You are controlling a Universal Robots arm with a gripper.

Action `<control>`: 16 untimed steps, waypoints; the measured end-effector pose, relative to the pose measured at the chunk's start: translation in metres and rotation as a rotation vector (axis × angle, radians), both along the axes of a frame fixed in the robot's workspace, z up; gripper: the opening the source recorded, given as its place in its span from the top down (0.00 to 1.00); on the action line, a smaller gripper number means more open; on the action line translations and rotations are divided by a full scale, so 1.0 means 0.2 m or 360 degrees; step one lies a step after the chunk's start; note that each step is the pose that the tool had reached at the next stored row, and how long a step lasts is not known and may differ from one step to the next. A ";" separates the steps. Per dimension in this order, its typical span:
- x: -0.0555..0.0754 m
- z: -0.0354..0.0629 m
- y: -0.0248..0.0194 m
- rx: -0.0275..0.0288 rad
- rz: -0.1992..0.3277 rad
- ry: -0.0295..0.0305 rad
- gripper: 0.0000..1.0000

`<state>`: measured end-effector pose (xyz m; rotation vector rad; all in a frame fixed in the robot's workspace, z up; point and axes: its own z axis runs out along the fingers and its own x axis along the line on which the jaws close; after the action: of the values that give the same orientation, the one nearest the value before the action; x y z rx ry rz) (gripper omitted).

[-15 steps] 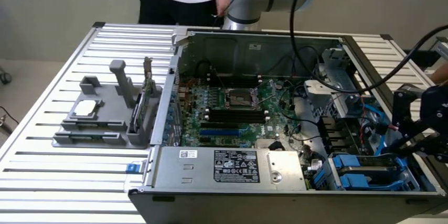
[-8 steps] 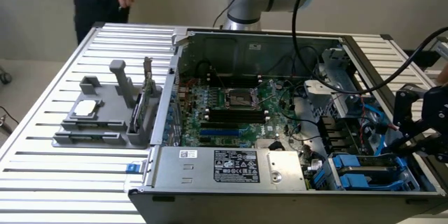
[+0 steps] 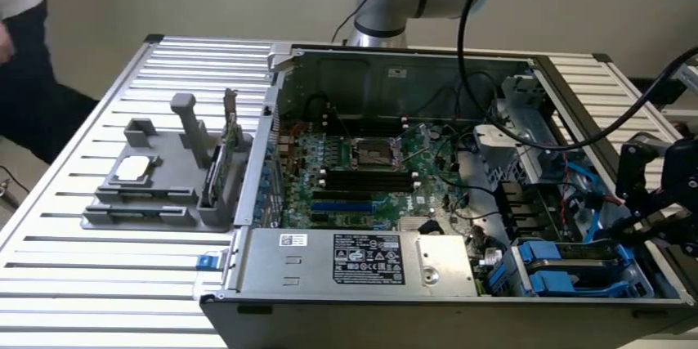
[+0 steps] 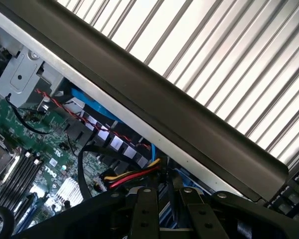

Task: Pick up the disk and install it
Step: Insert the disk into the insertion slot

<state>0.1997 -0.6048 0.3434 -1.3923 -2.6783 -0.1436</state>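
The disk (image 3: 574,262), silver inside a blue carrier, lies low in the drive bay at the near corner of the open computer case (image 3: 261,161), on the exterior view's right. My gripper (image 3: 642,230) hangs over that end of the case, right at the disk's outer end. In the wrist view its two fingers (image 4: 144,211) stand close together with a strip of the blue carrier (image 4: 164,211) between them, so the gripper (image 4: 164,193) is shut on the disk. Most of the disk is hidden there by the fingers.
The case rim (image 4: 154,107) runs just past the fingers, with red, yellow and black cables (image 4: 132,175) by the fingertips. The motherboard (image 3: 360,173) and grey power-supply box (image 3: 360,261) fill the case. A grey fixture (image 3: 163,181) holds a small chip. A person (image 3: 20,6) stands at the back left.
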 end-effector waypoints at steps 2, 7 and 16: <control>0.00 0.000 0.000 0.00102 0.0000 -0.00001 0.78; 0.00 0.000 0.000 0.00459 0.0000 0.00002 0.78; 0.00 0.000 -0.009 0.00633 0.0000 0.00001 0.78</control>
<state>0.1997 -0.6066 0.3434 -1.3810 -2.6602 -0.1956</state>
